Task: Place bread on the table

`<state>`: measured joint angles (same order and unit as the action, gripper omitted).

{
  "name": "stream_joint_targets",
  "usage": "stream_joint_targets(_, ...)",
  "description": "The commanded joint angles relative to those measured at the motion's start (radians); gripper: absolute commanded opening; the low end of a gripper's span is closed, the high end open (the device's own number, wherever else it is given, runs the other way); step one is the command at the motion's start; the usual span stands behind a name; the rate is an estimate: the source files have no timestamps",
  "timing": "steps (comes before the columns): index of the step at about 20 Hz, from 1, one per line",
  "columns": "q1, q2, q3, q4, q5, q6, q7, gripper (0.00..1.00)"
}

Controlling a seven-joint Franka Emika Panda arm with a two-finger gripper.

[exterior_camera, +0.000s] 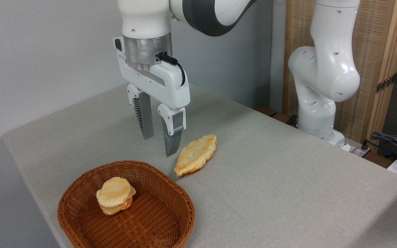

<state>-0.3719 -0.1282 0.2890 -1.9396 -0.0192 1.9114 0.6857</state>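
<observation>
one round bun (115,195), inside one brown wicker basket (171,220). one flat leaf-shaped pastry (196,154), on the grey counter (288,179) just beside the basket. one hand (159,144), fingers apart, empty, raised above basket's far rim.

One round bread (115,195), one flat leaf-shaped pastry (196,155), one wicker basket (171,220), one cloth-covered table (271,172), and one gripper (159,146) with two fingers

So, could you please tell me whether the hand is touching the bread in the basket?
Apart. The camera view shows the hand empty and raised, its fingertips above the basket rim, with clear space down to the bread.
</observation>
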Motion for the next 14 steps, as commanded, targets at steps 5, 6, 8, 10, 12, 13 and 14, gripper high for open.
stream_joint_targets(5, -0.009, 0.005, 0.009, 0.013, 0.018, 0.001, -0.018, 1.00)
stream_joint_targets(6, -0.010, 0.005, 0.009, 0.013, 0.016, 0.003, -0.018, 1.00)
stream_joint_targets(8, -0.010, 0.005, 0.009, 0.013, 0.016, 0.014, -0.017, 1.00)
stream_joint_targets(10, -0.010, 0.005, 0.007, 0.011, 0.013, 0.059, -0.017, 1.00)
stream_joint_targets(12, -0.010, 0.019, 0.007, 0.008, 0.010, 0.109, -0.014, 1.00)
stream_joint_targets(13, -0.012, 0.031, 0.007, 0.008, 0.009, 0.139, -0.014, 1.00)
stream_joint_targets(14, -0.012, 0.044, 0.007, 0.008, 0.007, 0.178, -0.014, 1.00)
